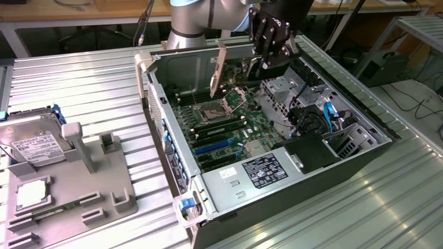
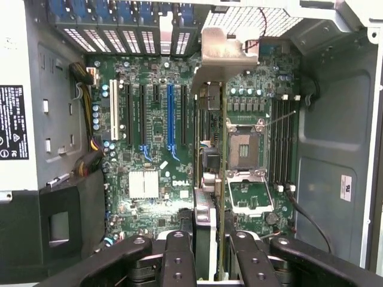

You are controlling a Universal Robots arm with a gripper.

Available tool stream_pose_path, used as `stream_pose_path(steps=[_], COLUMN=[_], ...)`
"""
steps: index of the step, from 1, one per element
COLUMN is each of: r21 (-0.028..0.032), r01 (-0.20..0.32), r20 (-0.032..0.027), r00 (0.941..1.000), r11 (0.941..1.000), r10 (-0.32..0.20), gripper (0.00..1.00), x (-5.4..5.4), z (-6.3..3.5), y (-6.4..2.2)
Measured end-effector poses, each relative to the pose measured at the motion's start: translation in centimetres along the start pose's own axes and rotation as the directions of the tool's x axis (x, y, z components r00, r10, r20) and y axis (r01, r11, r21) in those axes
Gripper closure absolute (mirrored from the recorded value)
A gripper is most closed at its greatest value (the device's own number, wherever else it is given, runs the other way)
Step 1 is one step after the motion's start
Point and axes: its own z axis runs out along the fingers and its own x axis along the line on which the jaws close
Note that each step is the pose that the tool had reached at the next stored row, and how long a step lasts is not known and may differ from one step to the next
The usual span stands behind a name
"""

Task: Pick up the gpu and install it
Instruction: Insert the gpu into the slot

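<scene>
In the exterior view, the gripper (image 1: 263, 65) hangs over the open computer case (image 1: 163, 119) with its fingers clenched on the gpu (image 1: 217, 70). The card stands on edge, and its pale metal end is the end farthest from the fingers. Below the tool lies the motherboard (image 1: 229, 129), and the CPU socket (image 1: 207, 110) sits under the card's lower tip. I cannot tell whether the card touches the board. Well away from the gripper, outside the case, a hard drive (image 1: 35, 142) rests in a grey fixture (image 1: 76, 187).

In the wrist view, the gripper (image 2: 209, 251) pinches the gpu (image 2: 209, 173) between two black fingers (image 2: 178, 257), one on each face. The card is seen edge-on and runs straight out from the fingertips to its silver bracket (image 2: 222, 51) at the far end. Beyond the held card lies the motherboard (image 2: 149, 155). To one side of the card are a blue slot (image 2: 170, 116) and a white slot (image 2: 114, 110). To the other side are the CPU socket (image 2: 244, 146) and the memory slots (image 2: 281, 143).
</scene>
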Motion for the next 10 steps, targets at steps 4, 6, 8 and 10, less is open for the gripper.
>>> stream_pose_path(steps=[4, 6, 8, 10], r21=[-0.0042, -0.0064, -0.0087, -0.012], r01=[0.0, 0.0, -0.001, -0.001], r20=[-0.0005, -0.0013, -0.007, -0.0095], r00=[1.0, 1.0, 1.0, 1.0], r11=[1.0, 1.0, 1.0, 0.9999], r10=[0.0, 0.0, 0.001, 0.001], gripper=[0.72, 0.72, 0.72, 0.72], x=[0.14, 0.33, 0.57, 0.73], z=[0.06, 0.09, 0.2, 0.38], y=[0.03, 0.03, 0.05, 0.06])
